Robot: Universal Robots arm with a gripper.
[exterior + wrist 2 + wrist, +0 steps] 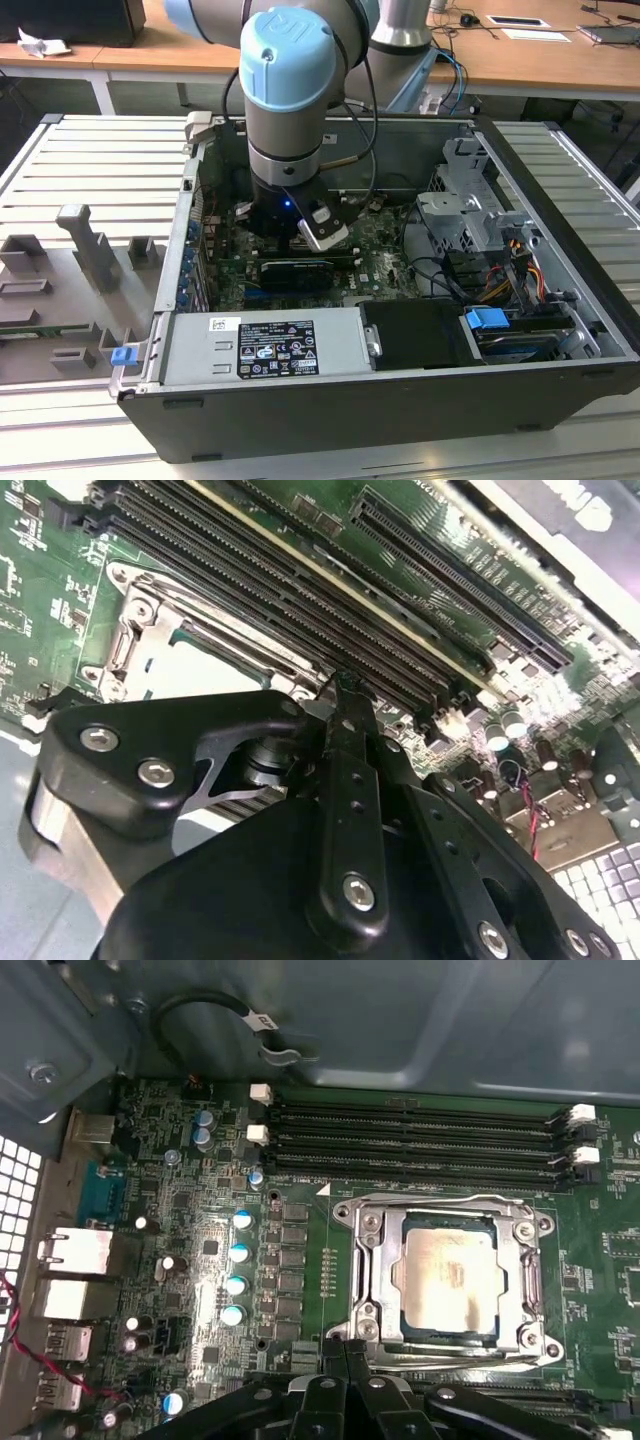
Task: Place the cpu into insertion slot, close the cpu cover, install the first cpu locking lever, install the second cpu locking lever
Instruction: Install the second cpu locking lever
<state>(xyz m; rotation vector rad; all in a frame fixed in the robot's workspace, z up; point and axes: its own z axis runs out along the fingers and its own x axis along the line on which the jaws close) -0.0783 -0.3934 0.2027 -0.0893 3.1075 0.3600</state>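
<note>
Inside the computer case (560,290), the empty, pressed-together gripper (345,1345) hangs at the cpu cover (450,1272) edge.

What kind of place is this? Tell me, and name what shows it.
Probably a robotics lab or test workshop: an open desktop computer case lies on a slatted metal worktable, the robot arm reaches down into it over the motherboard, and wooden office desks stand behind.

This looks like a robotics lab or test workshop. An opened desktop computer case (400,380) lies on a ribbed metal workbench (90,170) beside grey holding fixtures (90,250), under a robot arm (290,100), with wooden desks (520,60) behind.
</note>
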